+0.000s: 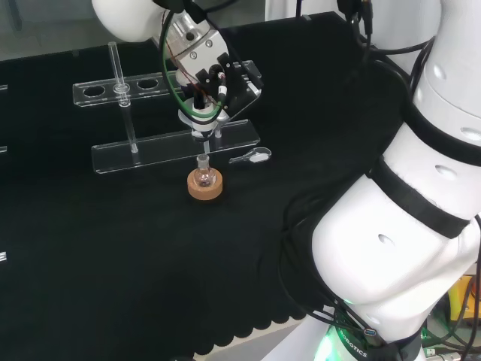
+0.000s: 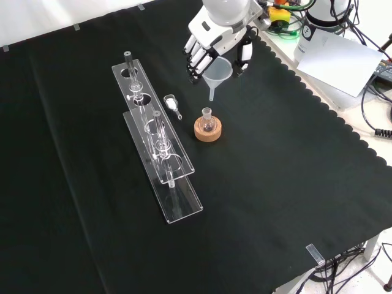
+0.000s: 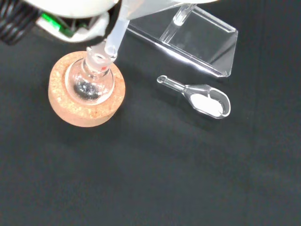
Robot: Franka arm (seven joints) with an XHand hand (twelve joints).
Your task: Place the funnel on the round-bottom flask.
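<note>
A small clear round-bottom flask (image 2: pixel 207 120) stands upright in a cork ring (image 2: pixel 207 130) near the middle of the cloth. The hand (image 2: pixel 211 43) hangs above it with its fingers curled round a clear funnel (image 2: pixel 218 71), stem pointing down. In the front view the stem tip ends a little above and to the right of the flask neck. In the head view the funnel (image 1: pixel 203 124) hangs straight over the flask (image 1: pixel 204 176). The wrist view has the stem (image 3: pixel 115 37) close over the flask mouth (image 3: pixel 96 63), and I cannot tell if they touch.
A clear acrylic test-tube rack (image 2: pixel 156 138) with a few glass tubes lies to the flask's left in the front view. A small glass scoop with white powder (image 2: pixel 172 103) rests between rack and flask. The cloth's scalloped edge (image 2: pixel 318 104) runs to the right.
</note>
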